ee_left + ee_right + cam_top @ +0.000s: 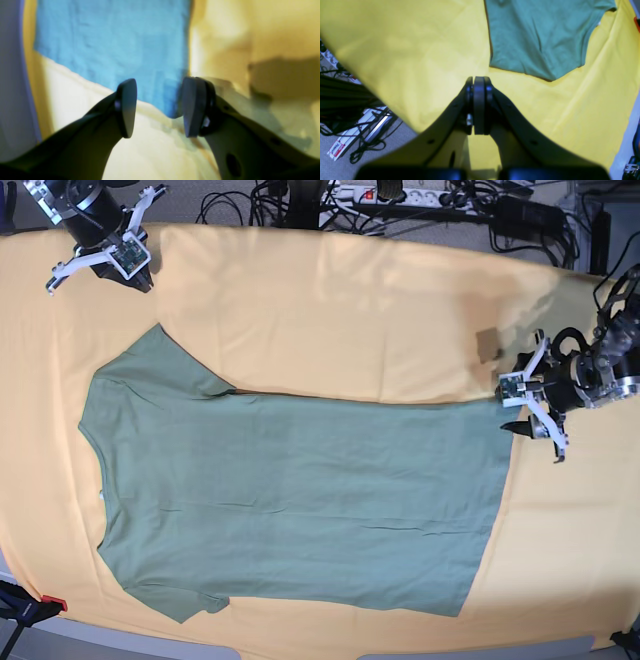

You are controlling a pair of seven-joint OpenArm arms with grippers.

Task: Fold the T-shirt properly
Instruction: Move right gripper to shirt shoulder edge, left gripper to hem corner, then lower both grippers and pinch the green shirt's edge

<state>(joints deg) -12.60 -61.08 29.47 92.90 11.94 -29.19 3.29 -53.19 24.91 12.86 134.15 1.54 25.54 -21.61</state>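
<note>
Yellow-orange cloth (pixel 330 300) over the table, cables (pixel 400 200) beyond its edge

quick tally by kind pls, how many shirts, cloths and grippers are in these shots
T-shirt: 1, sage green, lying flat
Yellow-orange cloth: 1, spread under the shirt
Grippers: 2, left gripper open at the shirt's hem corner, right gripper shut and away from the shirt
Total: 4

base: overhead, straight down on my whole desk (pixel 300 310)
wrists: close, sharing the T-shirt (pixel 300 500)
</note>
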